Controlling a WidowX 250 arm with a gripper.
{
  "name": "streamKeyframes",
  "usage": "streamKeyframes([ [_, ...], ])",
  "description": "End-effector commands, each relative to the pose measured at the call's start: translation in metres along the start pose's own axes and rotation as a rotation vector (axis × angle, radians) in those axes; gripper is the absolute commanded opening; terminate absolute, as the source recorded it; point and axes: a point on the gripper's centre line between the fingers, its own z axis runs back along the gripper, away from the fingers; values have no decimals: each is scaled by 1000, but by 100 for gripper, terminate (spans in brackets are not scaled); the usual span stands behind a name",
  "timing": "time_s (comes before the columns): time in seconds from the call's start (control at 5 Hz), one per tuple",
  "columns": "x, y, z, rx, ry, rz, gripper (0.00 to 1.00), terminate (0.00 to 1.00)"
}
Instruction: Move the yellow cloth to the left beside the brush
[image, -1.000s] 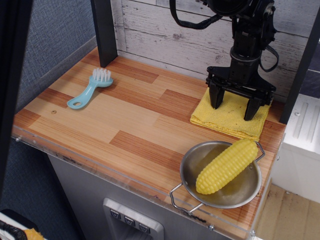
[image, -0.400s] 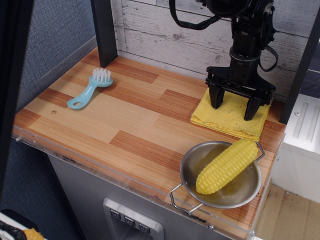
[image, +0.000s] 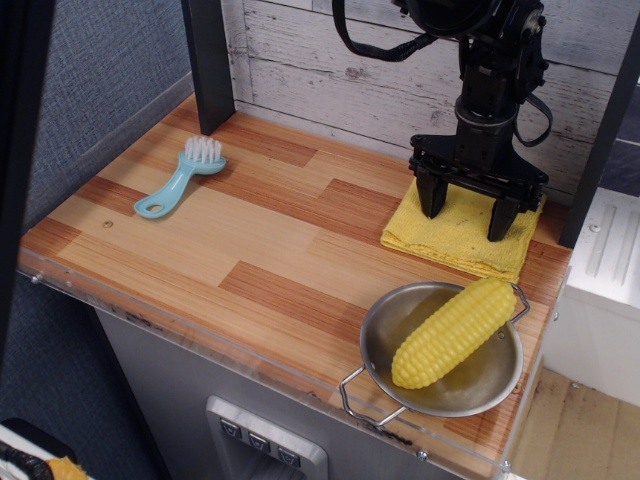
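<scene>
Arm (image: 470, 30) cut off by top edge; only lower links and cable visible. Cloth (image: 455, 235) back edge hidden behind gripper (image: 466, 222), fingertip contact with fabric impossible to confirm; right corner clear of dark post (image: 600, 140). Pan (image: 445, 365) floor mostly covered by corn (image: 452, 332), cabinet front (image: 265, 440) cropped at bottom, white unit (image: 600, 290) cut by right edge, bottom-left object (image: 40, 465) too cropped to identify.
</scene>
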Motion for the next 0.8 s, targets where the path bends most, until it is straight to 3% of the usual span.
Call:
streamKeyframes([
  [0.0, -11, 43, -2, 17, 45, 21, 100, 0],
  [0.4, -5, 75, -2, 30, 87, -69, 100, 0],
  [0.6, -6, 96, 0, 16, 88, -49, 100, 0],
])
